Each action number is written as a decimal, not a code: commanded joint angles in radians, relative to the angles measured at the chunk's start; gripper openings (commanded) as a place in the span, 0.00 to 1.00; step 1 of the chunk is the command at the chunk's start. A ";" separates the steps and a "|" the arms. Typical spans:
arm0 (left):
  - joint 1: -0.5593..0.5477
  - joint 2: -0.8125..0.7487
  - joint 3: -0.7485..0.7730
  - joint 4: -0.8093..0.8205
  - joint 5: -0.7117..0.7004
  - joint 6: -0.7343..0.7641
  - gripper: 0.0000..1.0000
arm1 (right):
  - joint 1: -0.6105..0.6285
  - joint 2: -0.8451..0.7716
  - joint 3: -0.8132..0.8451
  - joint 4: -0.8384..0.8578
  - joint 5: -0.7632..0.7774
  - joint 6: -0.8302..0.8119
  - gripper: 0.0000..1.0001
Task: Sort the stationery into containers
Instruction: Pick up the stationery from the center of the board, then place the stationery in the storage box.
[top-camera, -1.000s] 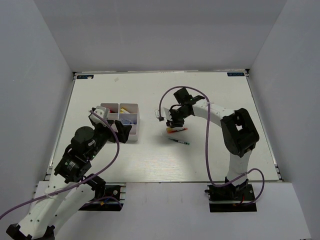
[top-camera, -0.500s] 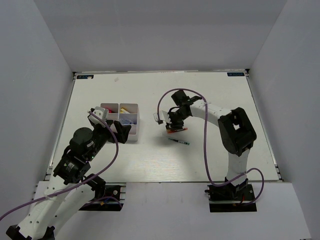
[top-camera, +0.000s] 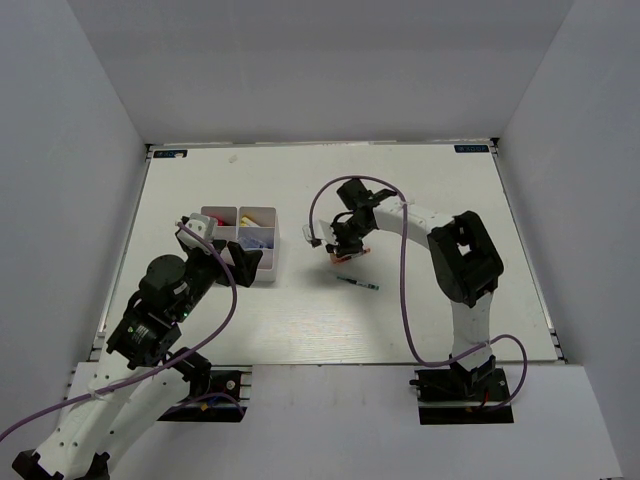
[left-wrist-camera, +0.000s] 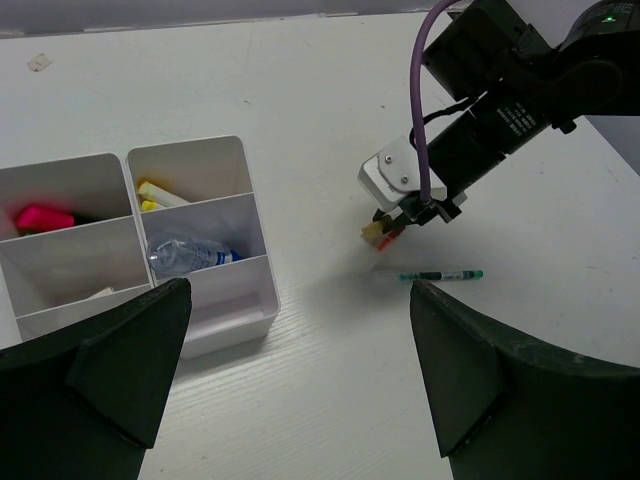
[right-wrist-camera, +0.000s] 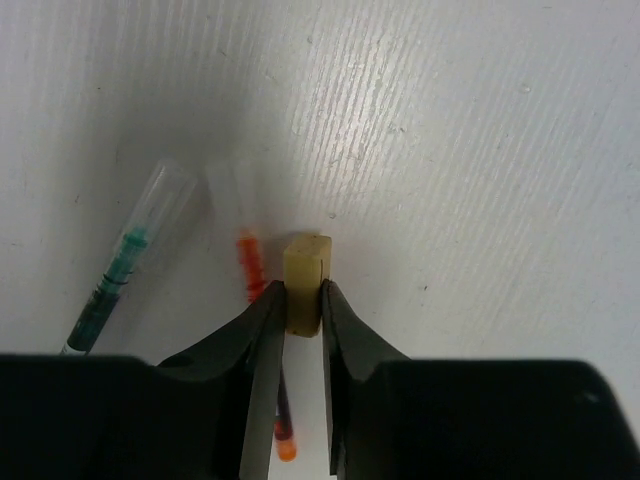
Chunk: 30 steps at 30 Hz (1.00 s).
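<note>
My right gripper (right-wrist-camera: 303, 300) is shut on a small yellowish eraser (right-wrist-camera: 306, 270), right at the table surface. A thin red pen (right-wrist-camera: 250, 265) lies just left of it and a green pen (right-wrist-camera: 110, 295) lies further left. In the top view the right gripper (top-camera: 344, 250) is mid-table, with the green pen (top-camera: 358, 283) just below it. The white divided tray (top-camera: 274, 232) sits to the left. In the left wrist view the tray (left-wrist-camera: 230, 320) holds a pink-ended highlighter (left-wrist-camera: 40, 216), a yellow item (left-wrist-camera: 160, 193) and a blue-labelled tube (left-wrist-camera: 190, 253). My left gripper (left-wrist-camera: 300, 370) is open and empty near the tray's front.
The white table has grey walls on three sides. The right arm's purple cable (top-camera: 405, 290) loops over the table's right half. The left arm (top-camera: 160, 300) leans over the near left of the table.
My right gripper has shifted slightly left and down onto the eraser beside the red pen. The left arm has not moved.
</note>
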<state>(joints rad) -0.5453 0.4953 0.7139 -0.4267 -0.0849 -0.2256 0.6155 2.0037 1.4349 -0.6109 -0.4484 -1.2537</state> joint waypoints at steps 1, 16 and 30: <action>0.005 -0.004 -0.002 -0.006 0.016 0.008 1.00 | 0.007 -0.025 0.024 -0.064 -0.021 -0.018 0.10; 0.005 -0.121 -0.024 0.057 0.092 0.026 1.00 | 0.141 -0.198 0.050 -0.047 -0.159 0.161 0.00; 0.005 -0.366 -0.110 0.192 0.317 0.068 1.00 | 0.360 0.087 0.565 0.125 -0.312 0.712 0.00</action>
<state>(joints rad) -0.5453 0.1104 0.6170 -0.2512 0.1673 -0.1780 0.9558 2.0079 1.9003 -0.5606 -0.7151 -0.7059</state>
